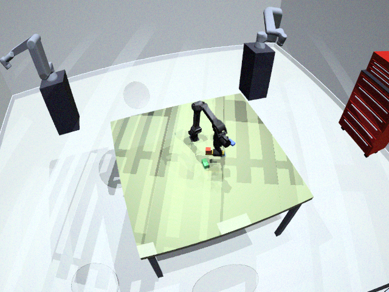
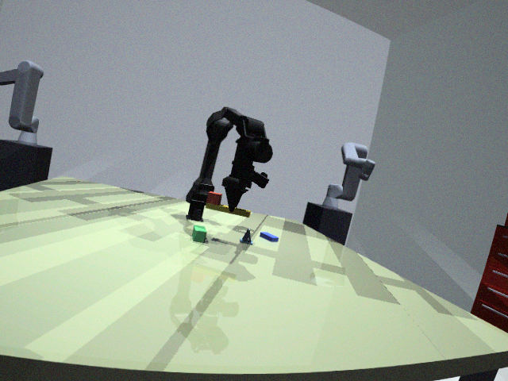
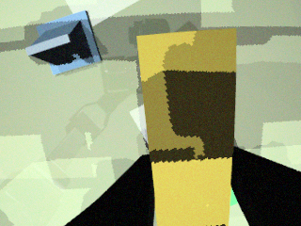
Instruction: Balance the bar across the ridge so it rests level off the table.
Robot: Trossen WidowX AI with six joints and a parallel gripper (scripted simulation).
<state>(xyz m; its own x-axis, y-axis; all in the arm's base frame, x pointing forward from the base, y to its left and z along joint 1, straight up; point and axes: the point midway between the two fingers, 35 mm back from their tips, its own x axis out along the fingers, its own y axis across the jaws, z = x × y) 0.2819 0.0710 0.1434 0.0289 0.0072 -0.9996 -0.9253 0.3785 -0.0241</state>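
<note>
Gripper (image 1: 219, 153) (image 2: 232, 209) (image 3: 188, 160): jaws partly open, stopped against the sides of a long yellow bar (image 1: 212, 152) (image 2: 242, 213) (image 3: 193, 188) and gripping it between its two ends. Bar is aloft, off the table and off the ridge; whether it is truly level, cannot tell. A red block (image 1: 208, 151) (image 2: 213, 198) sits at one end of it, on the side nearer the arm's base.

Small blue wedge-shaped ridge (image 1: 224, 154) (image 2: 247, 236) (image 3: 77, 38) stands on the table, lower than the bar; wrist view has it off to one side of the bar's far end. Loose on the tabletop: green block (image 1: 205, 163) (image 2: 199, 232) (image 3: 233, 197) and flat blue block (image 1: 231, 142) (image 2: 269, 236), the ridge between them in the exterior view.

Black arm (image 1: 214, 120) (image 2: 252, 127) arches over, gripper pointing down. Pale green table (image 1: 175, 204) (image 2: 286, 328) carries everything, streaked with shadow. Beyond it, a red drawer cabinet (image 1: 367, 109) (image 2: 494, 279).
</note>
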